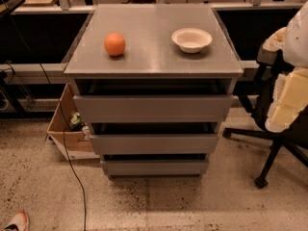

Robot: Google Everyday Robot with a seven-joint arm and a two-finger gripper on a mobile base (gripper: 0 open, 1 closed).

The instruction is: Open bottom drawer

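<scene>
The grey cabinet (153,61) stands in the middle of the view with three handle-less drawer fronts. The bottom drawer (154,167) is the slimmest and narrowest front, just above the floor, with a dark gap above it. It sits pushed in under the middle drawer (154,143), and its tray is hidden. The tallest top drawer (153,108) is above both. My gripper (290,99) shows as a pale cream block on my arm at the right edge. It is well to the right of the cabinet, above bottom drawer height, and touches nothing.
An orange (114,44) and a white bowl (191,39) sit on the cabinet top. A black office chair (269,143) stands at the right. An open cardboard box (67,129) and a black cable (72,177) lie at the left. A shoe (17,222) is at the bottom left.
</scene>
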